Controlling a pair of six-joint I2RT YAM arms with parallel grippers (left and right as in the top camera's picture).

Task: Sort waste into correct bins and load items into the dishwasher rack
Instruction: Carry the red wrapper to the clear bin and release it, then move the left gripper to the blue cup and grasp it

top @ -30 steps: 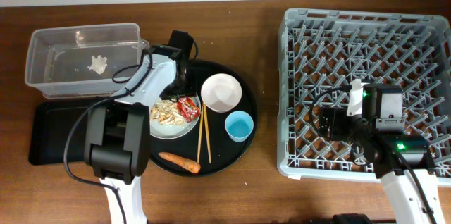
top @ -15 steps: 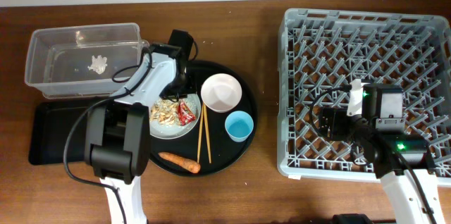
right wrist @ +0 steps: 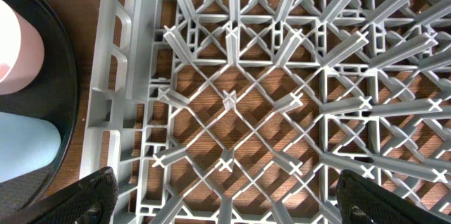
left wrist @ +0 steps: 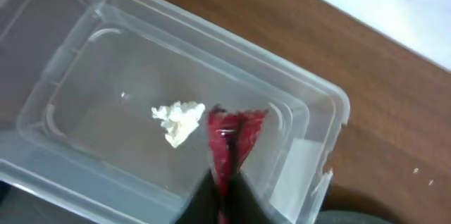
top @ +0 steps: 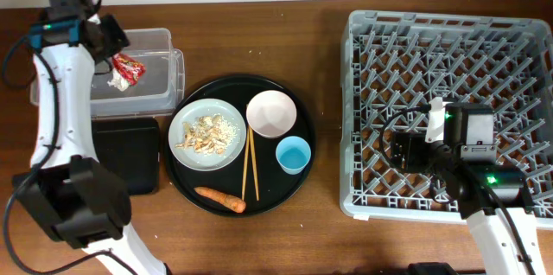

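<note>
The left gripper [left wrist: 223,185] is clenched on the wrapper [left wrist: 232,136], pinching one end. The wrapper's long axis runs straight out from the fingertips, with the free end pointing away. It hangs over the inside of the tub [left wrist: 331,108], within the rim and toward one end. The tissue [left wrist: 177,120] lies on the tub floor just beside it. A release here should drop the wrapper inside. The right gripper [right wrist: 225,199], jaws spread and empty, hovers over the rack [right wrist: 232,104], well apart.

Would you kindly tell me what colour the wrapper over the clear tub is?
Red wrapper, clearest in the left wrist view.
</note>
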